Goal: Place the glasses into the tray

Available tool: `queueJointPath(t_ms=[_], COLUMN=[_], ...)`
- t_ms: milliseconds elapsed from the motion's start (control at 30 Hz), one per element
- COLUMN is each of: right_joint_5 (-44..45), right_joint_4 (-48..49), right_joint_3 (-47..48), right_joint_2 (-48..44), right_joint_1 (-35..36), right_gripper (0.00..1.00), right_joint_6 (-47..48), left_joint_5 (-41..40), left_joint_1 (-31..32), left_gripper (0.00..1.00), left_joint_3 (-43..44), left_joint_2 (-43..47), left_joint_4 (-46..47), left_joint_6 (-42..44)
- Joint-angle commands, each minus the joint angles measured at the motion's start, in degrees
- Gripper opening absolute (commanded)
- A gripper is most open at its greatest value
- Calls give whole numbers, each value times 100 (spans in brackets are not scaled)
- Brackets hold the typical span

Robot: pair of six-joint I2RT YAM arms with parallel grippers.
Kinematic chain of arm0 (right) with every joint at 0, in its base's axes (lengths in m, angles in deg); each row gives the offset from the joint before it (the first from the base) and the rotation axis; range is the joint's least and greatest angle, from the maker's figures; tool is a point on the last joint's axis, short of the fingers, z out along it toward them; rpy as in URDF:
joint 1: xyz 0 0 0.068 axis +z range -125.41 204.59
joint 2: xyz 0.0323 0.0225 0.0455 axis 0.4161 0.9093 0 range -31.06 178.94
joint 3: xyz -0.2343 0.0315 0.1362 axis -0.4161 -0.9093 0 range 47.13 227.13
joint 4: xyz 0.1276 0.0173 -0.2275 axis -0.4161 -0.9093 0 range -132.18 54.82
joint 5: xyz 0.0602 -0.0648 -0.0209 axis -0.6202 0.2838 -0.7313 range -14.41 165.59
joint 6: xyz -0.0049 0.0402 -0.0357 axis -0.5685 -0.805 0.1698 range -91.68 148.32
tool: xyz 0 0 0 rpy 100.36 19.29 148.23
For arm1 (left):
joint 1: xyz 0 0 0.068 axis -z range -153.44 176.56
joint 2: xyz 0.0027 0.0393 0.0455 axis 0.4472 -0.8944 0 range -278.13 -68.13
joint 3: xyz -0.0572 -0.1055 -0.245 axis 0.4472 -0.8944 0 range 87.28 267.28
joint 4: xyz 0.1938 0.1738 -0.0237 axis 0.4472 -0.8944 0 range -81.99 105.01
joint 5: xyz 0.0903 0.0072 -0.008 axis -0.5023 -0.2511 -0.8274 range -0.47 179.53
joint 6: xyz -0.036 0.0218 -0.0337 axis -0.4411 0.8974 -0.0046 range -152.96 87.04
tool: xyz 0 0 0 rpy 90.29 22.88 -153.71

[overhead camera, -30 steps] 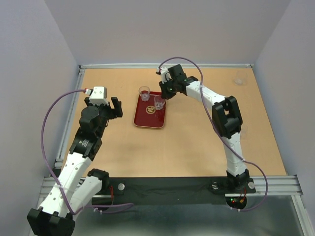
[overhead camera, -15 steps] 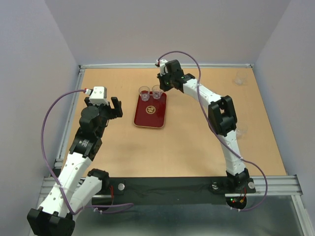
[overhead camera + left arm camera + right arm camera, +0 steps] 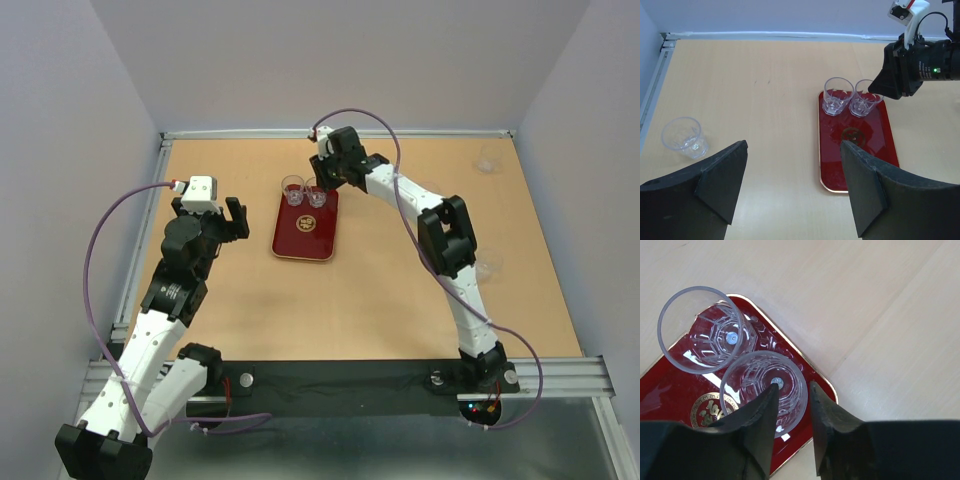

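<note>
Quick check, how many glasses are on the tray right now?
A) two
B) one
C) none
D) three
A: the first glass and the second glass stand side by side at the far end of the tray. The second has its wall between the fingers of the right hand. The third glass stands on the table, off the tray.

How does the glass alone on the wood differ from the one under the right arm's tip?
The lone glass stands on wood, away from the tray; the tray glass stands at the tray's end, beside another glass. The lone glass is untouched; the tray glass has its rim between the fingers of the right end effector. Both are clear, upright and empty.
</note>
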Motion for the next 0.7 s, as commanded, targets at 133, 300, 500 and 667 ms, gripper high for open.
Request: queueJointPath(t_ms=[133, 300, 500, 667], right_joint_5=[157, 228, -159, -317], right_joint_4=[315, 315, 315, 324], right_joint_3=[150, -289, -1352, -2591], right_joint_2=[-408, -909, -2007, -2956], right_joint_1=[51, 59, 59, 16], right_gripper=[48, 50, 58, 69], right_joint_6=[265, 528, 1082, 1601], left_joint_5=[-73, -117, -187, -284], left_joint_1=[-16, -8, -8, -8], left_gripper=[85, 85, 85, 85], left_joint_3=[-112, -121, -138, -173], left_joint_2=[107, 133, 186, 203], left_joint_4=[347, 347, 355, 391], left_joint_6=[50, 50, 41, 15])
